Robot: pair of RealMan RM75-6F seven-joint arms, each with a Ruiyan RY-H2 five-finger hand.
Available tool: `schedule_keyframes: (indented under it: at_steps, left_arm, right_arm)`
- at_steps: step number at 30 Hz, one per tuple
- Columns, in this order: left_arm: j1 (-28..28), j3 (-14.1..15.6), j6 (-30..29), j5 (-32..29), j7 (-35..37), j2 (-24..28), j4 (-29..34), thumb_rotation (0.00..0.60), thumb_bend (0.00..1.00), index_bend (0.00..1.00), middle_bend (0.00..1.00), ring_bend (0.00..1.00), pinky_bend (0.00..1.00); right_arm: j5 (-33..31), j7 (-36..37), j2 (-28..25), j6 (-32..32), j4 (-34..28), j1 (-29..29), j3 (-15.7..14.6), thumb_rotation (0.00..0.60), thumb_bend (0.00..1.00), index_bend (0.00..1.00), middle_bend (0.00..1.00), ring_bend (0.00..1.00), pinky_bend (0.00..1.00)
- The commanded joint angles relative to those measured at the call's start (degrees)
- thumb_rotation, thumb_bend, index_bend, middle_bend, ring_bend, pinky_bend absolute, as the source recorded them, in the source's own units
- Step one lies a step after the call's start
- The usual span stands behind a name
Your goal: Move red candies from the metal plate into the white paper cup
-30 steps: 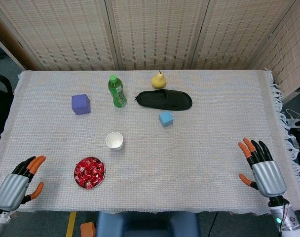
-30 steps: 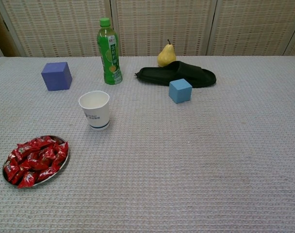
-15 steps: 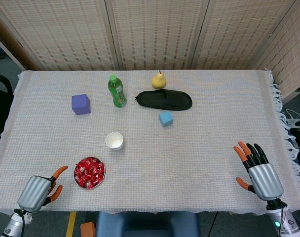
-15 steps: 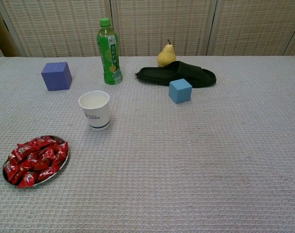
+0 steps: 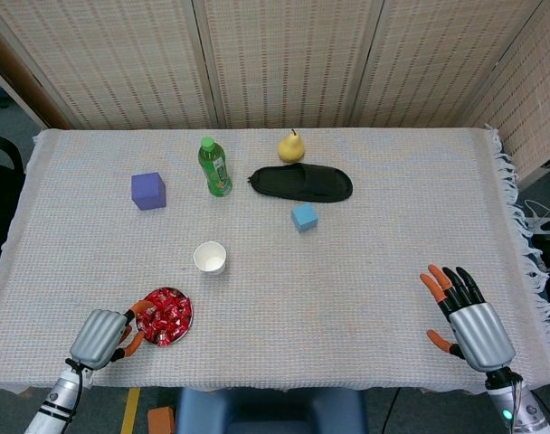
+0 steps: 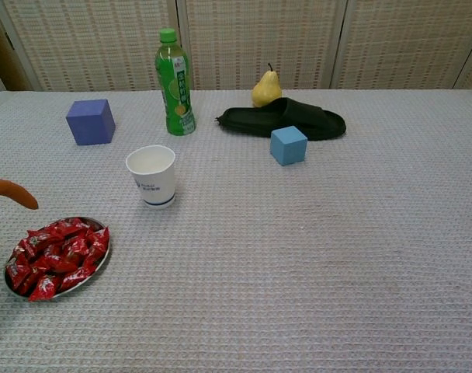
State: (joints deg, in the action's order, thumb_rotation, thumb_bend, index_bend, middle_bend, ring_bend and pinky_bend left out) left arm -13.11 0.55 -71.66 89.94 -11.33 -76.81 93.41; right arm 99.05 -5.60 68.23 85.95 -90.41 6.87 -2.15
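Head view, left to right: my left hand (image 5: 106, 335) sits at the plate's (image 5: 186, 323) left edge, fingers apart and reaching at the candies (image 5: 165, 316), nothing gripped as far as I can see. All the candies look to be on the plate; the cup (image 5: 210, 258) just behind seems empty, so basically nothing's moved. Right hand (image 5: 468, 317) rests released, far right.
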Motion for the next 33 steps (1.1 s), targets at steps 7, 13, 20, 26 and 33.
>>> schedule_keyframes:
  at_steps: [7,13,20,26,33]
  left_arm:
    - [-3.3,-4.9,1.3,-6.9,-14.2,-7.7,-1.8,0.6,0.42,0.27,1.0,1.0,1.0]
    - [-5.3,-5.9,2.7,-9.7,-19.9,-10.6,-2.9,0.6,0.42,0.28,1.0,1.0,1.0]
    - [-7.1,-5.8,5.0,-13.3,-26.1,-10.8,-2.6,0.6,0.42,0.3,1.0,1.0,1.0]
    - [-8.4,-5.8,6.5,-16.9,-29.8,-10.9,-3.4,0.6,0.42,0.3,1.0,1.0,1.0]
    - [-9.2,-5.2,5.8,-17.3,-30.1,-11.8,-5.1,0.6,0.43,0.32,1.0,1.0,1.0]
  right_arm:
    - [-0.8,-0.4,-0.3,-1.1,-0.5,0.3,0.0,0.6,0.1,0.0,0.0,0.0,0.0]
    - [-1.6,-0.6,-0.3,-1.8,-0.5,0.6,0.3,0.6,0.1,0.0,0.0,0.0,0.0]
    - [-1.8,-0.6,-0.4,-1.9,-0.6,0.6,0.4,0.6,0.1,0.0,0.0,0.0,0.0]
    - [-2.0,-0.8,-0.6,-2.2,-0.8,0.6,0.3,0.6,0.1,0.0,0.0,0.0,0.0]
    - [-2.6,-1.2,-0.7,-2.8,-1.1,0.7,0.3,0.6,0.1,0.0,0.0,0.0,0.0]
